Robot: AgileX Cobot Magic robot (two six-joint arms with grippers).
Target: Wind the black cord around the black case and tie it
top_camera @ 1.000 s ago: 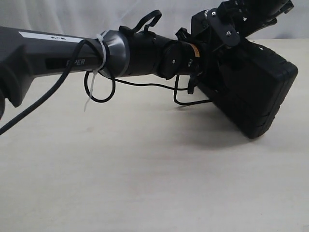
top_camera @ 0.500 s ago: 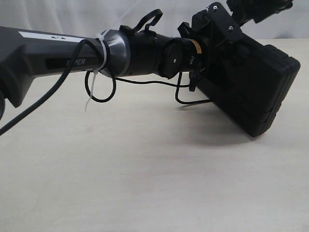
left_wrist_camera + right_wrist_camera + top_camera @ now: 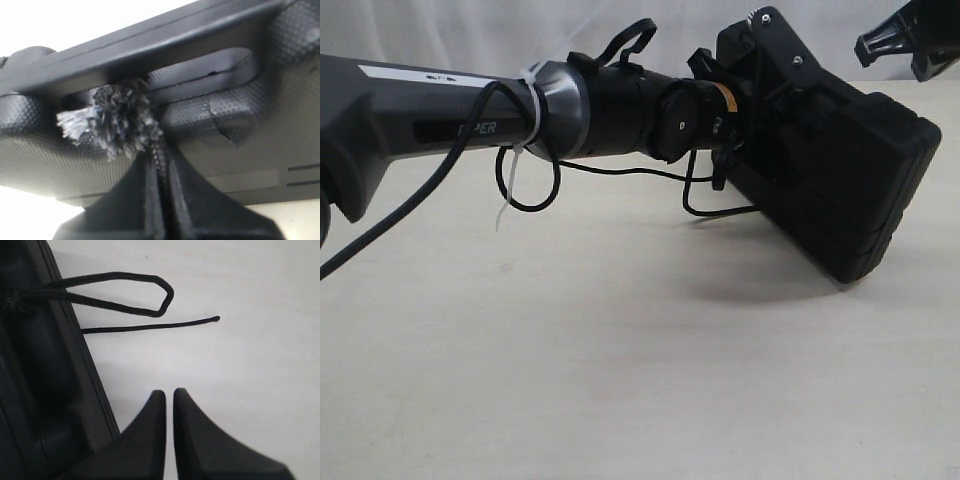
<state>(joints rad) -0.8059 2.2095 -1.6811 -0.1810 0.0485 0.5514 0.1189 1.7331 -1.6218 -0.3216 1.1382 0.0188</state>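
The left gripper [image 3: 161, 157] has its two dark fingers [image 3: 142, 192] pressed together on the black cord [image 3: 117, 125], which runs up through the narrow seam between them. Just past the fingertips the cord ends in a frayed grey-black tuft. The tuft rests against the black case [image 3: 240, 125], at the rectangular cutout of its moulded handle, and the textured case fills most of the left wrist view. In the exterior view the left arm [image 3: 440, 110] reaches in from the left to the case, which is tilted on the right side of the pale table [image 3: 620, 380] with its lower corner near the tabletop. A thin loop of cord hangs beside the edge of the case facing the arm. The right gripper [image 3: 169, 396] is away from the case, at the upper right corner of the exterior view. Its fingers [image 3: 197, 440] are drawn together with only a sliver of gap, and they hold and touch nothing. The right wrist view shows them over bare table, beside the case's edge. A loop of cord and a free cord end stick out past the case's edge, apart from those fingertips.
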